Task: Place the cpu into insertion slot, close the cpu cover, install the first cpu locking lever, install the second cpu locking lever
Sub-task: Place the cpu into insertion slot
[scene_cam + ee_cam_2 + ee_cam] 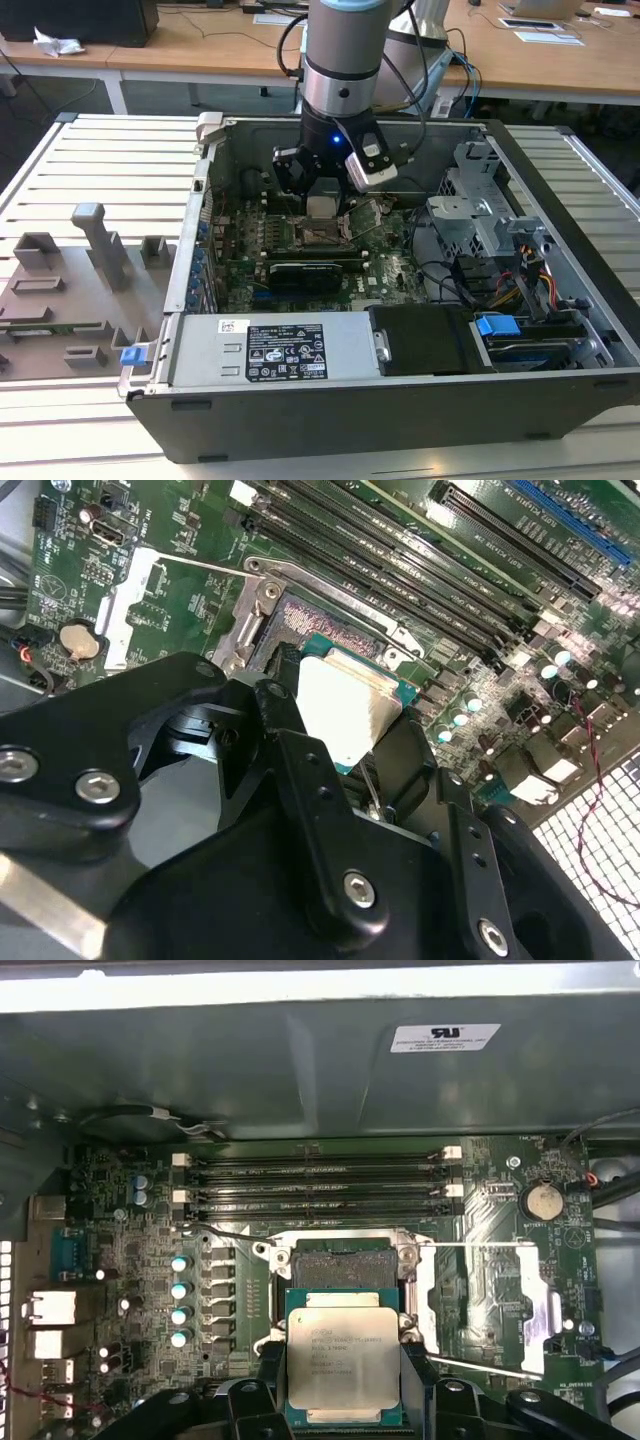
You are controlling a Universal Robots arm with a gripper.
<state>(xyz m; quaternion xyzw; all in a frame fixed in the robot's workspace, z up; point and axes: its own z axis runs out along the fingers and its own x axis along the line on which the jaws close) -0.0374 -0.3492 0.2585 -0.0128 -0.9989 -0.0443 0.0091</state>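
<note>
Slatted pale metal table (110,150), ribs running across the exterior view. Open computer case (400,410) lies flat on the slats, side panel off, taking up the middle and the exterior view's right. Flat grey board (50,310) with upright blocks and shallow pockets lies at the exterior view's left, just beside the case wall. Bare slats show behind the board.

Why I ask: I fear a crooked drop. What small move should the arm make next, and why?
Probably ease straight down, slowly: the pincer holds the cpu above the insertion slot, not yet seated; the slot's pin field is bare and the cpu cover stands swung open beside it.
</note>
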